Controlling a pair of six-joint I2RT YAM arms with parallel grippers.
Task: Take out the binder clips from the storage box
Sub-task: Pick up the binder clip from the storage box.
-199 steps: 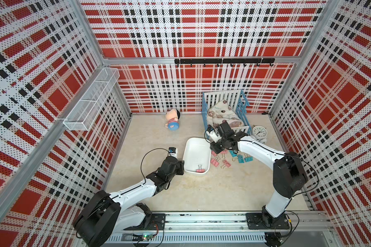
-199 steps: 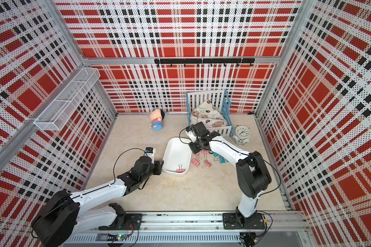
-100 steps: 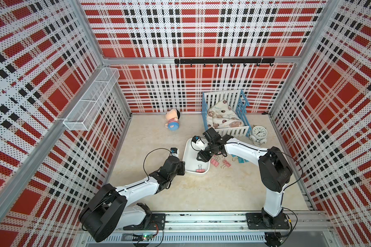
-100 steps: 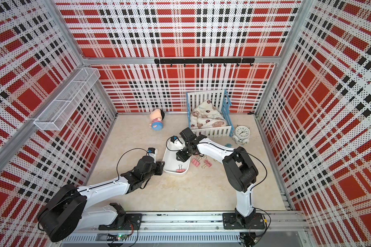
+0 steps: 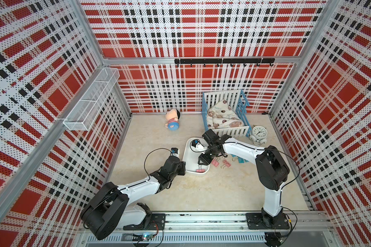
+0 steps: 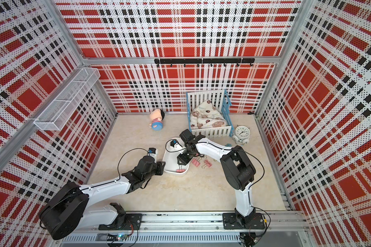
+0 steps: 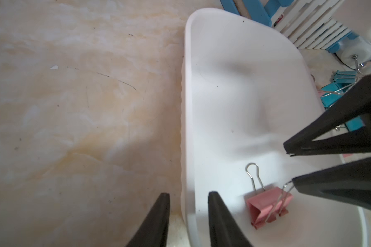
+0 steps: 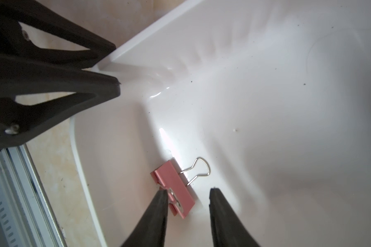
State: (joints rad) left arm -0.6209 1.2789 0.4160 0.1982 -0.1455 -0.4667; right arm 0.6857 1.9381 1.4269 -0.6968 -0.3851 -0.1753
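The white storage box [image 5: 191,158] [image 6: 169,158] lies mid-floor. My left gripper [image 7: 189,193] [image 5: 183,165] is part open over its left rim [image 8: 137,40], one finger outside and one inside. A single pink binder clip [image 7: 266,205] [image 8: 174,186] [image 5: 200,170] rests in the box's near corner. Just over that clip hangs my right gripper [image 8: 189,190] [image 7: 290,164] [image 5: 201,162], open, with a finger on either side of the clip and one tip by its wire handle. Several pink binder clips [image 5: 215,162] and teal binder clips [image 5: 240,160] lie on the floor right of the box.
A white-and-blue toy crib [image 5: 225,113] with a blanket stands behind the box, with an alarm clock [image 5: 258,133] to its right. A doll [image 5: 172,122] lies at the back. A wire basket [image 5: 92,102] hangs on the left wall, and a hook rail [image 5: 223,61] on the back wall.
My right gripper has swung left from above the loose clips by the crib into the box and come down over the pink clip. The left arm has hardly moved.
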